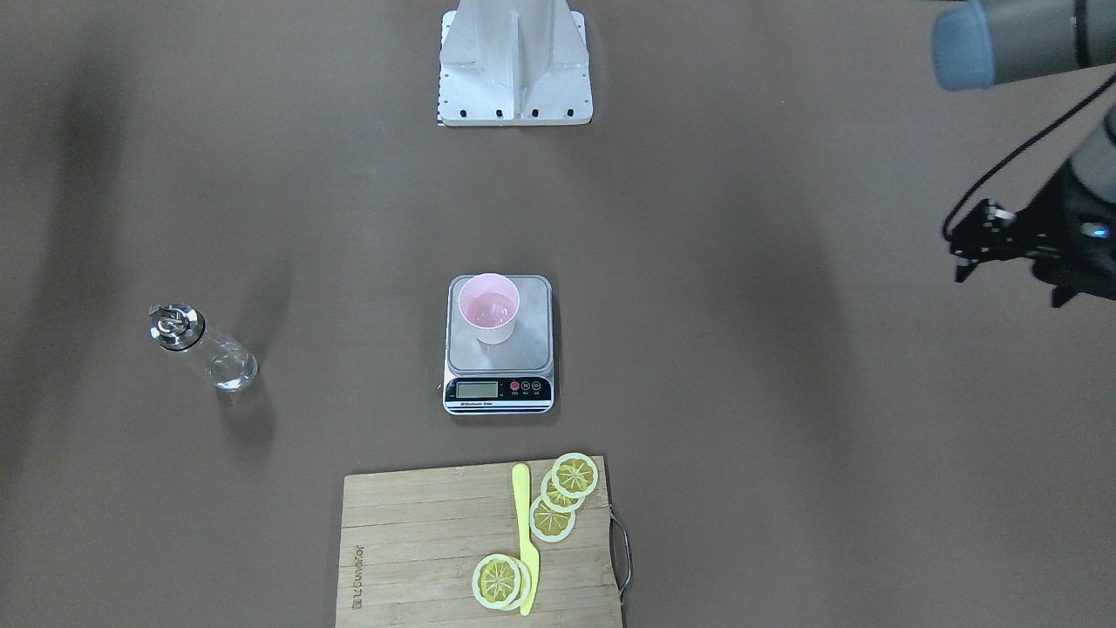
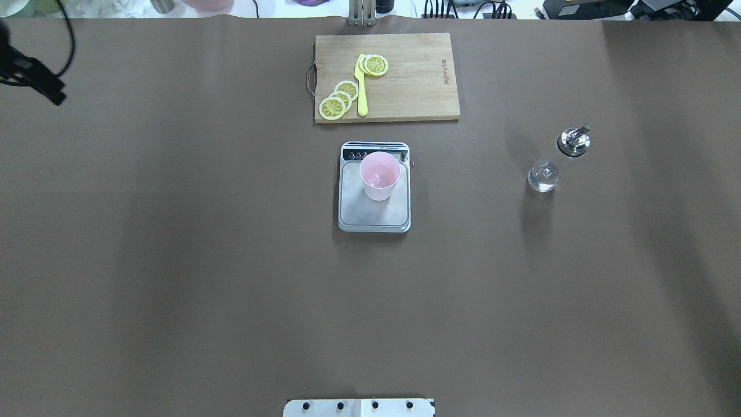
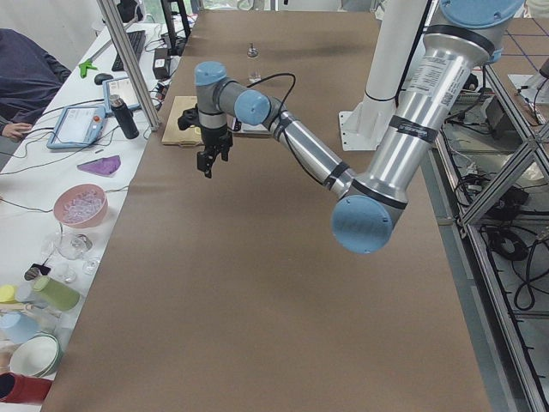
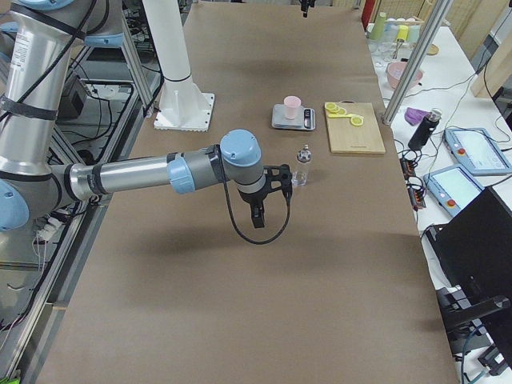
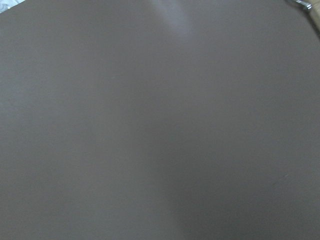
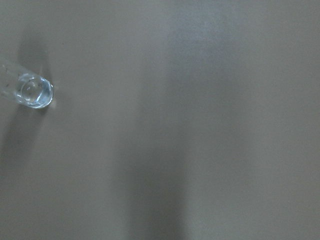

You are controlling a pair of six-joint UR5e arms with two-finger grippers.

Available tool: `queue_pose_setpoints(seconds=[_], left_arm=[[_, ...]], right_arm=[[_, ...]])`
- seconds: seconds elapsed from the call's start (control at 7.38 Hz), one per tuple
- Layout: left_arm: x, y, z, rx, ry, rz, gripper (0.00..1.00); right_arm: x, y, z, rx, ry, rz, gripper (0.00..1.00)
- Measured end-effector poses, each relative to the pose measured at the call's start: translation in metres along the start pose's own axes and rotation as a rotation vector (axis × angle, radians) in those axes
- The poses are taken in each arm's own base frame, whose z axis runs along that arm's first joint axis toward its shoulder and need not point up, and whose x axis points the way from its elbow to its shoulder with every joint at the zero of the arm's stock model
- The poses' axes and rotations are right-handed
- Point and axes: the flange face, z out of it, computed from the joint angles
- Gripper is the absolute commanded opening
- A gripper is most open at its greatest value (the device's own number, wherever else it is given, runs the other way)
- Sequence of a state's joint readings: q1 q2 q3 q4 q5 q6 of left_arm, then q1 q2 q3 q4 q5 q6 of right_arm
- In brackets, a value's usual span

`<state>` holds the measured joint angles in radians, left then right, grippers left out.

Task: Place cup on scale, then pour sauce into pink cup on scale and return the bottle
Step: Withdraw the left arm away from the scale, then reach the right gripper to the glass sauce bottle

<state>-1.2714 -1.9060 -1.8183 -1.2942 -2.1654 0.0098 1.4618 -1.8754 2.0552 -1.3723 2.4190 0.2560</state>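
Observation:
The pale pink cup [image 1: 489,307] stands upright on the middle of the scale [image 1: 527,349], with a faint clear sheen of sauce inside it. They also show in the overhead view, cup [image 2: 380,175] on scale [image 2: 373,215]. The glass bottle [image 1: 205,349] with its metal spout stands upright on the table on my right side [image 2: 553,165], and nothing holds it. My left gripper [image 1: 1010,288] hangs open and empty far out on my left. My right gripper [image 4: 260,214] hovers near the bottle [image 4: 302,166]; it is open.
A wooden cutting board [image 2: 417,87] with lemon slices [image 2: 340,98] and a yellow knife [image 2: 361,87] lies beyond the scale. The robot base [image 1: 514,70] is at the near edge. Brown table surface surrounds the scale.

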Motion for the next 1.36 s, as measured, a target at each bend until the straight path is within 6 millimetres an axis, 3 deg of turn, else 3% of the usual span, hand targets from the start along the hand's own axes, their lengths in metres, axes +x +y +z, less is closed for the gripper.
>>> queue_pose_setpoints(seconds=[0.14,0.27,0.41,0.68,1.36], left_arm=[[-0.069,0.028,0.018,-0.049,-0.009,-0.034,0.98],[-0.120,0.053,0.031,-0.075,-0.014,-0.082,0.98],[-0.149,0.073,0.038,-0.068,-0.020,-0.109,0.98],[-0.165,0.089,0.045,-0.058,-0.025,-0.121,0.98],[-0.168,0.095,0.047,-0.058,-0.026,-0.119,0.98]], right_arm=[[-0.016,-0.002,0.008,0.007,-0.013,0.027,1.00],[-0.032,-0.004,0.017,0.015,-0.020,0.049,1.00],[-0.052,-0.005,0.028,0.027,-0.016,0.069,1.00],[-0.091,-0.003,0.057,0.058,0.005,0.103,1.00],[-0.168,0.022,0.134,0.201,0.113,0.131,1.00]])
